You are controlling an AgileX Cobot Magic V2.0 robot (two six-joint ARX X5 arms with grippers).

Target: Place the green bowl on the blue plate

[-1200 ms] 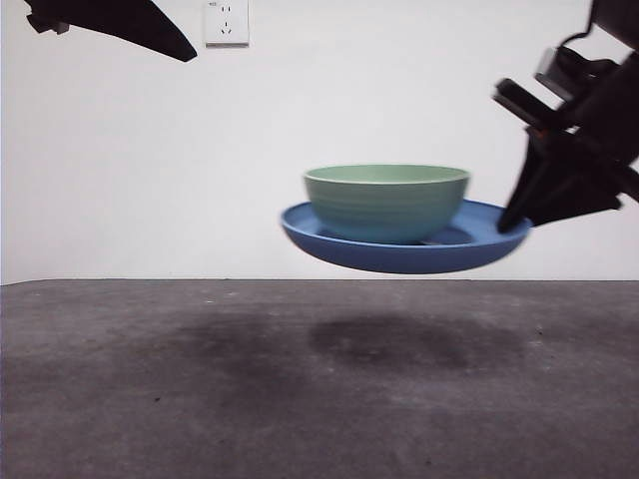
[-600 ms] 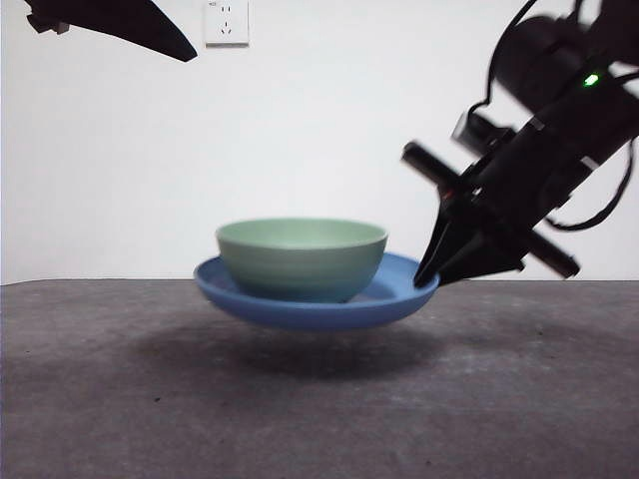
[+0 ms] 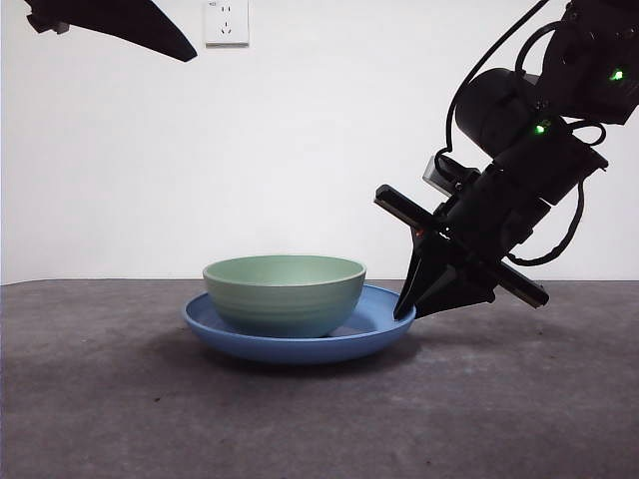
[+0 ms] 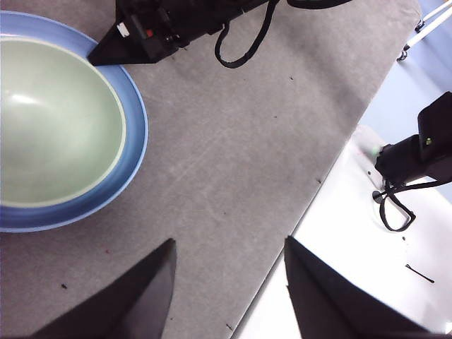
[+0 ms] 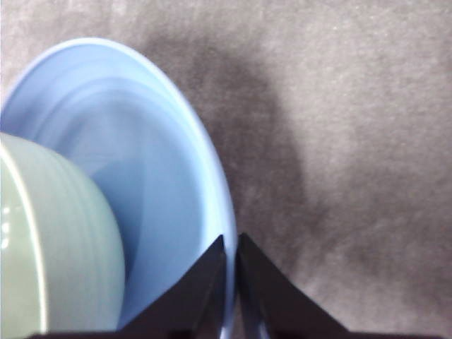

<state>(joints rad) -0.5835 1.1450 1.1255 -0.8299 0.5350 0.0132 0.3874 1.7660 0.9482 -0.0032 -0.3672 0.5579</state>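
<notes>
while the blue plate (image 3: 374,321) lies tabled, the green bowl (image 3: 285,294) sits inside.

The green bowl (image 3: 285,293) sits in the blue plate (image 3: 374,334), whose rim the right gripper (image 3: 407,311) pinches

The front view sits low, about level with the tabletop (image 3: 319,399), and looks straight across it toward a white wall. The left wrist view looks steeply down from high above, past the left gripper (image 4: 226,282); ahead of that gripper lie the green bowl (image 4: 56,120) and blue plate (image 4: 134,134). The right wrist view hangs very close, with the plate's rim between the right gripper (image 5: 231,272) tips, apparently. All three views share bowl and plate.
</notes>
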